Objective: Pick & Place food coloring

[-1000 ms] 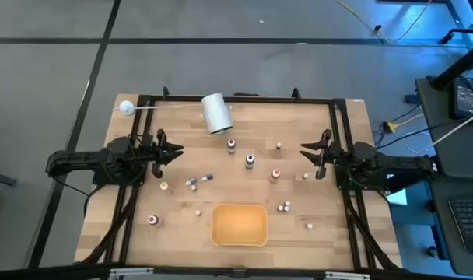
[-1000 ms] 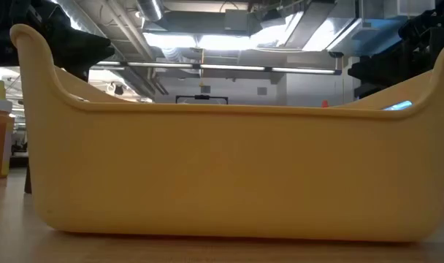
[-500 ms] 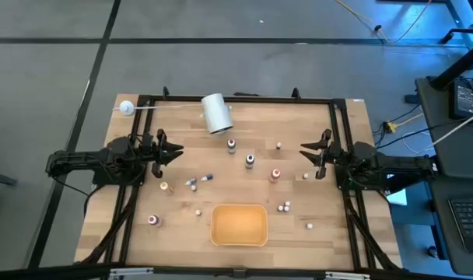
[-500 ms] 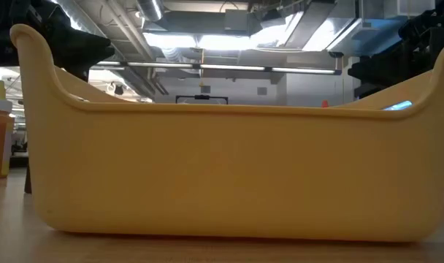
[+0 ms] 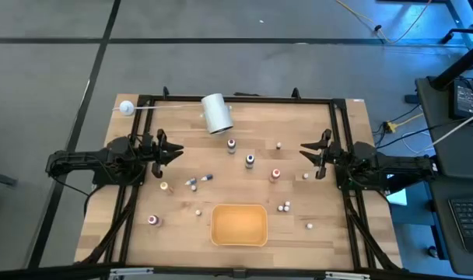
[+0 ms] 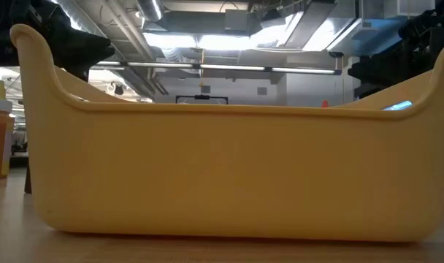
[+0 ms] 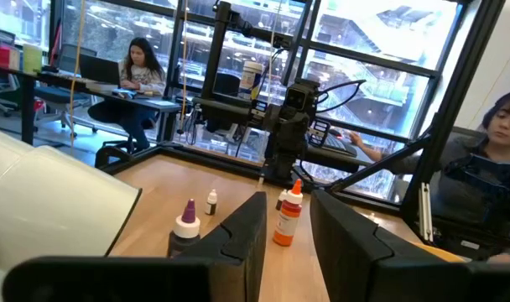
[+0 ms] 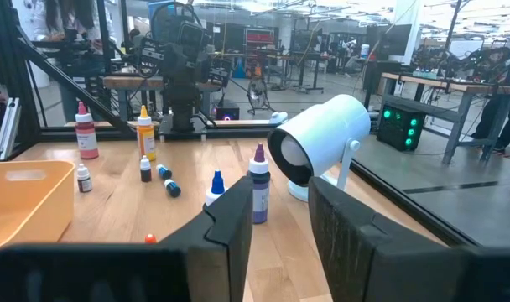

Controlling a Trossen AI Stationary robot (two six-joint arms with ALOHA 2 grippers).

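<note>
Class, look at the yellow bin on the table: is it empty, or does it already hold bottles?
Empty. From above, the yellow bin shows only its bare floor; the food coloring bottles stand scattered outside it.

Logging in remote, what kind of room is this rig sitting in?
It looks like a robotics lab or open workshop, not a kitchen. A framed wooden table stands on bare floor, people sit in front of glass windows, and more benches with equipment fill the background.

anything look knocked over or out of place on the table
Yes. Two blue-capped bottles lie on their sides near the table's middle, while the other food coloring bottles that can be made out stand upright. The big white lamp stands on its base at the far edge. No spill shows.
</note>
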